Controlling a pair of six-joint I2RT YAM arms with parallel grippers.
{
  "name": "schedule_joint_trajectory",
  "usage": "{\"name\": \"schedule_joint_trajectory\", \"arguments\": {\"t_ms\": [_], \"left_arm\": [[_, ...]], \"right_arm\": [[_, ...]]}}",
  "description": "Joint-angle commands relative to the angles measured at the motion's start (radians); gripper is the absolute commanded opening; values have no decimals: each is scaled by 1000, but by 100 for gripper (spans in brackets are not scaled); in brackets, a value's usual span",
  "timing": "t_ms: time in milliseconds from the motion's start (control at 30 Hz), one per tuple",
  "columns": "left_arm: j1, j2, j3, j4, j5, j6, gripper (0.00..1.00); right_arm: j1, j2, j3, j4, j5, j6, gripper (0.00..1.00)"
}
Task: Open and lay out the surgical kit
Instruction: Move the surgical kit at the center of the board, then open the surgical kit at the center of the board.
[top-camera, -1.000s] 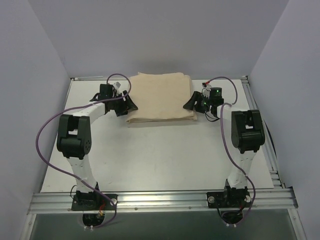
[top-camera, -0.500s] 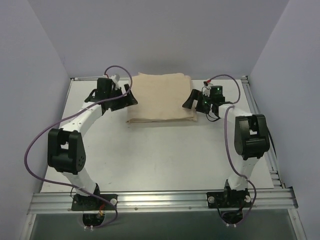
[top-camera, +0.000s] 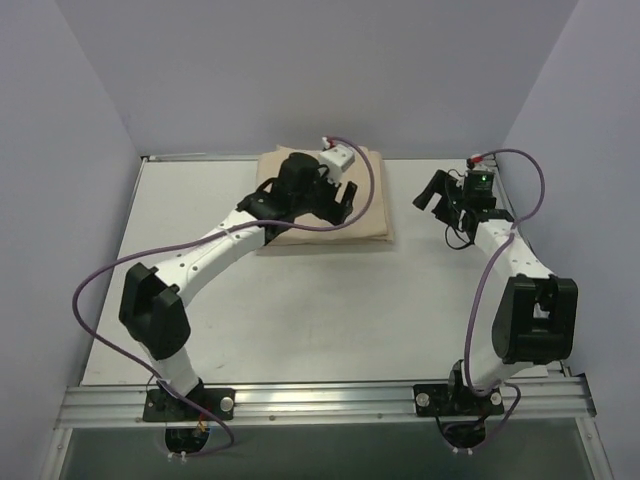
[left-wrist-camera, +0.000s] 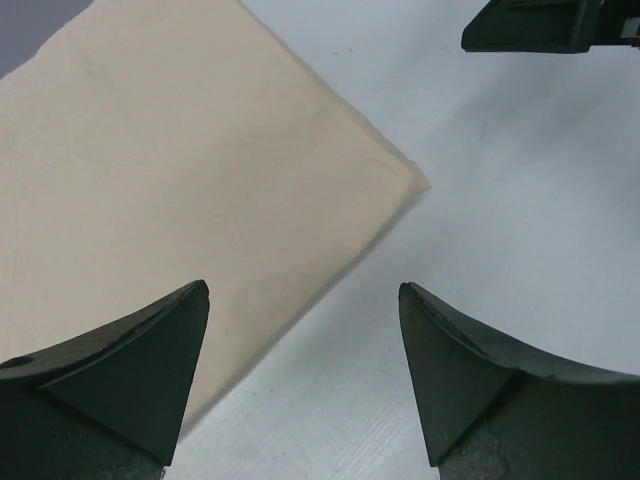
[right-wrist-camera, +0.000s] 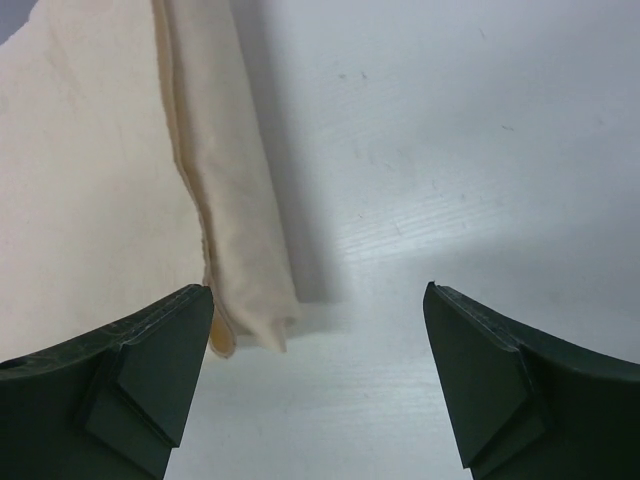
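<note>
One beige cloth wrap, folded shut into a flat rectangle, flat on far middle of table. Left arm stretched across top of bundle; left gripper hovering over a corner on wrap's right side, jaws spread wide, nothing between them, one finger above cloth, other above bare table. Likely lined up that way to straddle the corner edge and pinch the top flap. Right gripper likewise spread wide and empty, off to right of wrap, apart from it, not touching, aimed at the folded right edge. Stacked layers showing along that edge in right wrist view, ending in a small loose tip near one finger. Right gripper backing away from the wrap, probably to make room for the other arm. Counts: one wrap, two arms, two grippers, both empty. Tray: none in view. Ring-handled instruments: none in view; presumably all inside the bundle, but no bulge or outline clear enough to confirm. Opening not yet begun, no flap lifted. Risk worth flagging: grabbing several layers at once and dragging the whole bundle rather than unfolding it.
</note>
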Motion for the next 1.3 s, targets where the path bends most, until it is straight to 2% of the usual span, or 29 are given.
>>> {"name": "schedule_joint_trajectory", "arguments": {"t_ms": [0, 167, 333, 533, 833, 1000, 1100, 1267], "left_arm": [[-103, 98, 118, 1, -127, 163, 85], [-186, 304, 323, -92, -152, 226, 82], [-233, 437, 431, -132, -181, 225, 76], [-252, 514, 486, -150, -290, 207, 73], [-253, 609, 581, -203, -350, 217, 70], [-257, 640, 629, -238, -336, 216, 69], [-264, 629, 609, -218, -324, 214, 73], [-272, 643, 614, -218, -328, 210, 73]], "right_arm": [[-50, -106, -96, -38, 49, 54, 89], [-182, -168, -165, -35, -11, 42, 82], [-267, -206, -196, -29, -115, 25, 79], [-284, -251, -216, -23, -149, 5, 79], [-285, -252, -244, 20, -201, 11, 79], [-286, -258, -257, 20, -211, 8, 79], [-286, -260, -264, 23, -212, 4, 79], [-286, -255, -277, 41, -224, 11, 79]]}}
